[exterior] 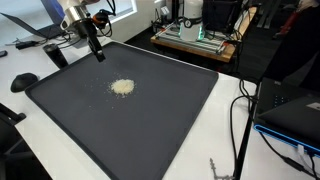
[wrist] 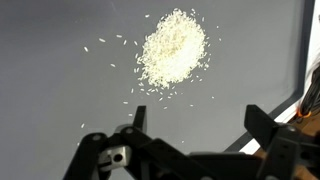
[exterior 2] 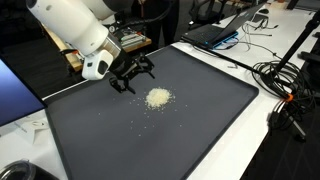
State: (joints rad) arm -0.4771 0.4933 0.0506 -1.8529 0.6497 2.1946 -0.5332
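Lying untouched, the rice pile [wrist: 172, 47] sits ahead of spread jaws.

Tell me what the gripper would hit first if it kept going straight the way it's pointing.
Probably the dark mat, just beside the pile of grains. The open gripper points down with nothing between, though depth is unclear.

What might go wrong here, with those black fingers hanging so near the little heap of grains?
The open black fingers hover close beside the small pale heap of grains; a careless sweep would probably scatter it across the dark grey mat. Stray grains lie apart from the heap in the wrist view, and pieces that tiny may well slip between the fingers.
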